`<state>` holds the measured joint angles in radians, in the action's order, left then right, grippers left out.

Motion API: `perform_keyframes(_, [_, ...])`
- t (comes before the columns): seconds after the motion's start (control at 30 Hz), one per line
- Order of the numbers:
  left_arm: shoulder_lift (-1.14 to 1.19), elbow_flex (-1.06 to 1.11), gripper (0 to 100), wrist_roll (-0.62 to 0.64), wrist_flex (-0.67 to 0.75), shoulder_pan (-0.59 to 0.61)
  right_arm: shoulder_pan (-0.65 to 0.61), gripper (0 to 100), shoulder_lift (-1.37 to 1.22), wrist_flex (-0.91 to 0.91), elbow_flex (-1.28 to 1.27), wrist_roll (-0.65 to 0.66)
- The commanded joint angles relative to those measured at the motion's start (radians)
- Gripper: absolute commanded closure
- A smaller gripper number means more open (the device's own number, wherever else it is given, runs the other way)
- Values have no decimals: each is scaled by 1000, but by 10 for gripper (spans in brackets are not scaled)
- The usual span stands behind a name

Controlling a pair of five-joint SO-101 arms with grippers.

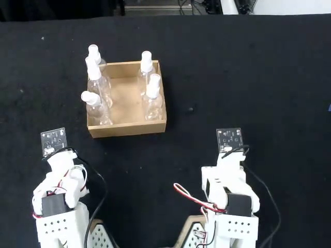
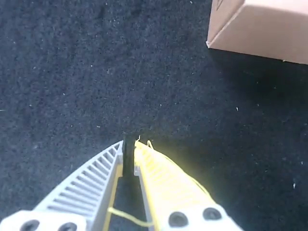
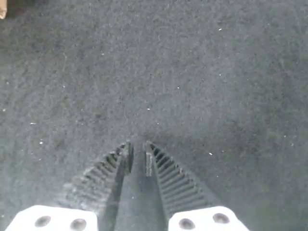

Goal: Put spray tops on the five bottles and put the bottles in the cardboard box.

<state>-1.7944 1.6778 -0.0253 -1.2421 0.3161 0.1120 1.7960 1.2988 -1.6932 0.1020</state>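
Now five capped bottles [image 1: 98, 90] stand, seemingly all inside the cardboard box [image 1: 127, 127].

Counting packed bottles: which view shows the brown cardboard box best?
The high view: the whole brown cardboard box from above, five clear spray bottles standing inside. The left wrist view catches one outer corner; the right wrist view, a tan sliver, probably its edge.

cardboard box [image 1: 129, 125]: shallow, open-top, at 10 o'clock on the table [image 1: 248, 77]. Five clear bottles upright inside, white spray tops [image 1: 153, 83] fitted. Three along its 9 o'clock wall [image 1: 94, 56] [image 1: 99, 85] [image 1: 99, 111], two along the 3 o'clock wall [image 1: 145, 70] [image 1: 152, 106].
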Motion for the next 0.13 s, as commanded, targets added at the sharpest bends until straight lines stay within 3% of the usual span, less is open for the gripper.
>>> perform_keyframes(0.0, [2,22,970,2,-14,-10,21,987,101,8,8,2])
perform_keyframes(0.1, [2,22,970,2,-14,-10,21,987,101,8,8,2])
